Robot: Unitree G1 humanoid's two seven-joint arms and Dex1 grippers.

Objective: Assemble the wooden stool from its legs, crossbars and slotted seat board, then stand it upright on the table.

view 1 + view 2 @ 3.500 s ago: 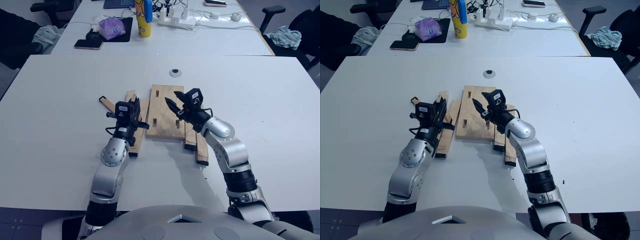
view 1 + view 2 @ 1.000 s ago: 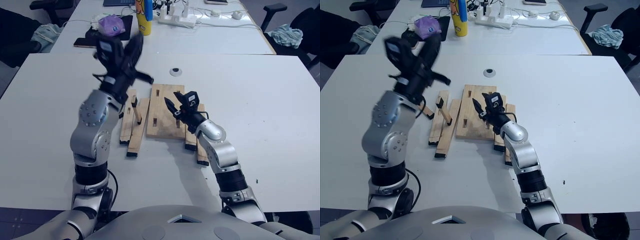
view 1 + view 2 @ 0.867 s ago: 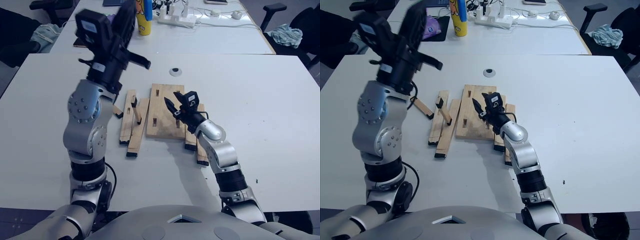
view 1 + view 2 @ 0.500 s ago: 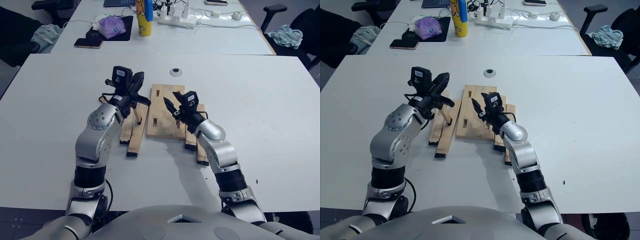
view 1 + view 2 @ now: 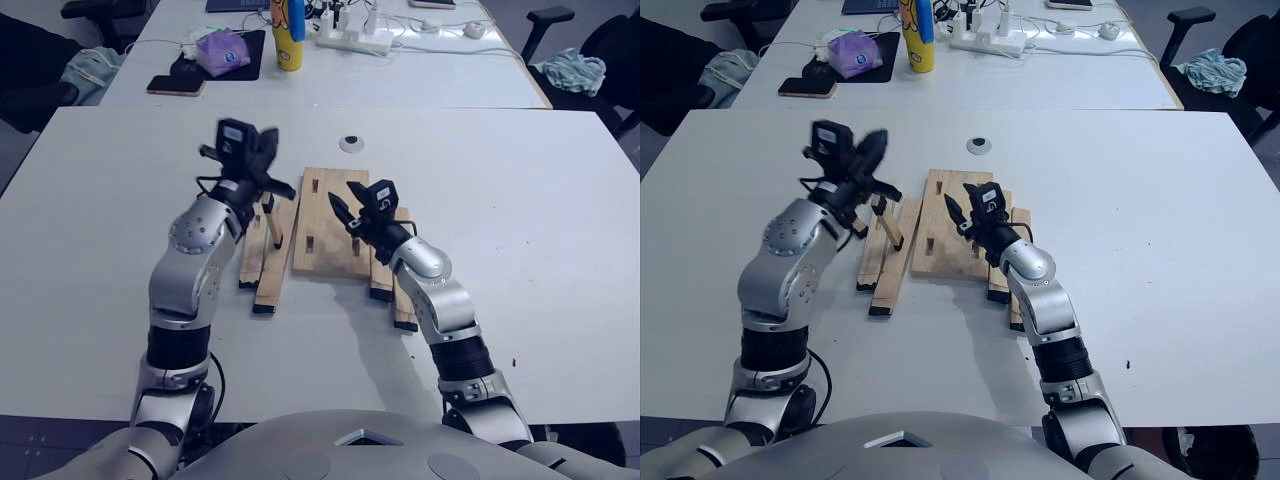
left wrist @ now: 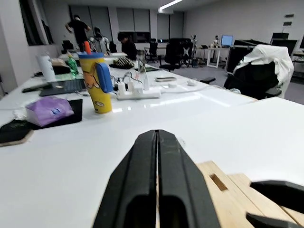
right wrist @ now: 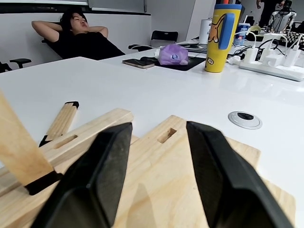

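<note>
With the left gripper (image 6: 157,134) clenched empty, the released right gripper (image 5: 344,200) should close squarely on the seat board (image 5: 330,255) edge.

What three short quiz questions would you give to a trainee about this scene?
1. True or false: the left gripper is shut and holds nothing.
2. The seat board is: A) flat on the table, B) standing upright, C) held in the air.
3. Fill in: the right gripper, above the seat board, is ____.
Key: 1 true; 2 A; 3 open.
</note>
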